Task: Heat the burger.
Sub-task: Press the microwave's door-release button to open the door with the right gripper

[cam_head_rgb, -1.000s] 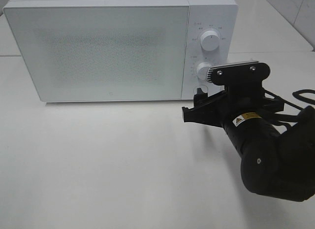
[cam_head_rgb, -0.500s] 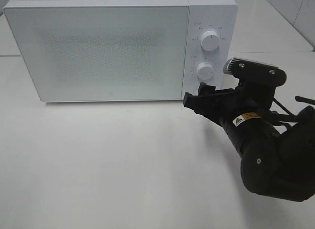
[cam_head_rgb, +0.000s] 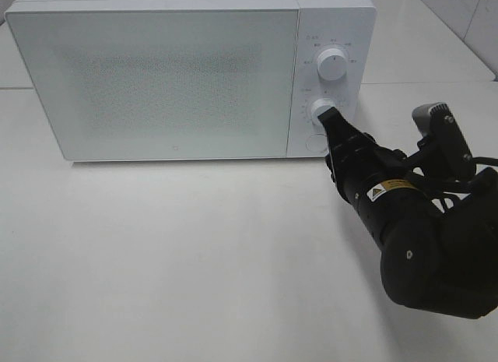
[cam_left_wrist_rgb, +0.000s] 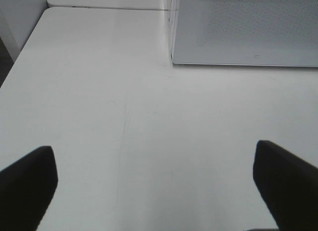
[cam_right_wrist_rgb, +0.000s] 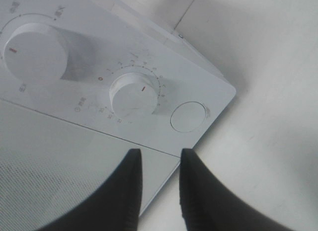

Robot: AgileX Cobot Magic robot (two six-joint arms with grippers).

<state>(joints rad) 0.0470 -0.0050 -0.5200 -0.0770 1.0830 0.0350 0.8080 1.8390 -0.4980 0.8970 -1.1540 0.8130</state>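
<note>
White covers nearly everything: the table (cam_head_rgb: pixel 156 253) and the microwave (cam_head_rgb: pixel 156 74) standing at its back. On the far left, outside the high view, the left gripper (cam_left_wrist_rgb: pixel 156 186) hangs over the table. Its jaws are spread wide with nothing between them, and its two dark fingertips (cam_left_wrist_rgb: pixel 27 184) are well apart. The microwave's lower front corner lies ahead of it.

The microwave's door (cam_head_rgb: pixel 156 78) takes up most of its front and is shut. Its speckled grey panel lets nothing inside show. The burger appears in none of the views, and I cannot tell whether it sits behind that door.

Right of the door is the control panel, with an upper knob (cam_head_rgb: pixel 333 64), a lower knob (cam_head_rgb: pixel 322 110) and a round button (cam_head_rgb: pixel 314 142) below them. Each knob carries a small red mark.

The right gripper (cam_head_rgb: pixel 327 117) points at the lower knob, and from above its tips overlap the knob's edge. I cannot tell whether they touch it. In the right wrist view the jaws stand only narrowly parted and pinch nothing. The knob lies beyond the tips, which sit over the seam between door and panel. Behind the gripper, the black right arm (cam_head_rgb: pixel 420 245) stretches to the right edge of the table.
</note>
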